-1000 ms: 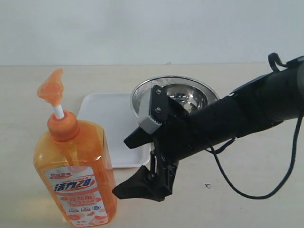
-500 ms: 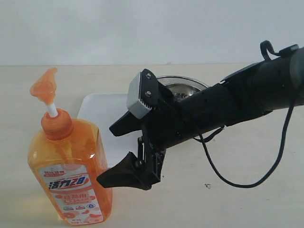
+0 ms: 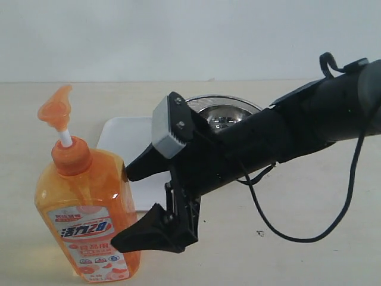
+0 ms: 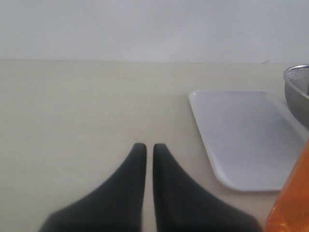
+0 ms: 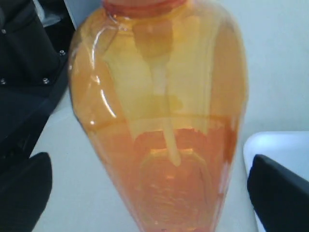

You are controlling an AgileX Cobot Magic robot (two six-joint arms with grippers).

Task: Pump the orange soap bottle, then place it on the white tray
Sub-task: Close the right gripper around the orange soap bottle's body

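Currently the bottle (image 3: 83,196) stands upright at lower left of the exterior view, long axis vertical. The right gripper (image 3: 121,208) reaches in from the right, jaws wide, bracketing the bottle's body without clamping it. The left gripper (image 4: 145,150) is nearly closed and empty. Behind the bottle, toward frame centre, lies the tray (image 3: 119,134), with the bowl (image 3: 223,113) beyond it.

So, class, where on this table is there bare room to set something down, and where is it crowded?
What shows of the tray is bare. So is the table ahead of the left gripper, on the tray's side away from the bowl. Crowded: the right gripper straddles the soap bottle by the tray's corner, and the bowl sits at its other side.
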